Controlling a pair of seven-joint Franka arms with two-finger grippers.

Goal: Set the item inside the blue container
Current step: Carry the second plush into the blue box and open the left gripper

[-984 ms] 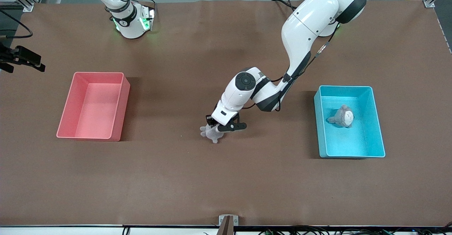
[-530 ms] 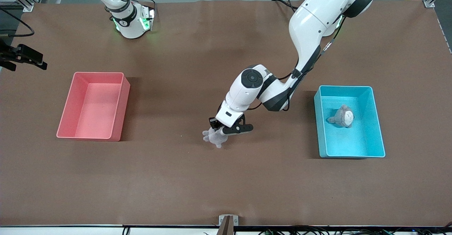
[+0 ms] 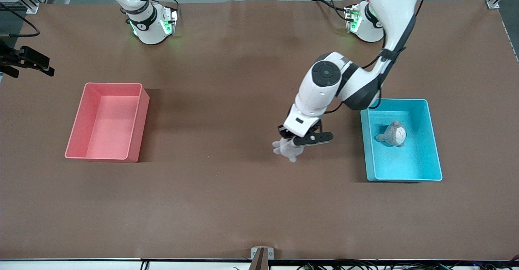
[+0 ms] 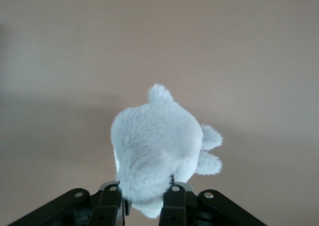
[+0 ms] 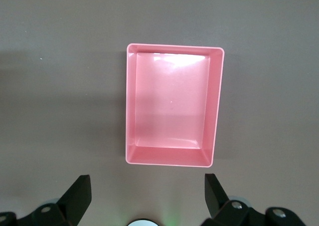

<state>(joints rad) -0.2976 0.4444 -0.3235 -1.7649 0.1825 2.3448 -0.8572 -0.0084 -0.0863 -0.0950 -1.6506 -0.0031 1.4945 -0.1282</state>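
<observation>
the blue container sits on the brown counter toward my left arm's end, and a small grey plush lies inside it, in the half farther from the front camera. my left gripper hangs over the bare counter beside the container, on the side toward the middle of the counter, its fingers pinching a pale grey plush toy that dangles below them, clear of the surface. in the left wrist view the toy fills the space between the two black fingers. my right arm waits, its gripper up in the air above the pink bin, which lies empty toward the right arm's end, fingers spread wide apart and holding nothing.
</observation>
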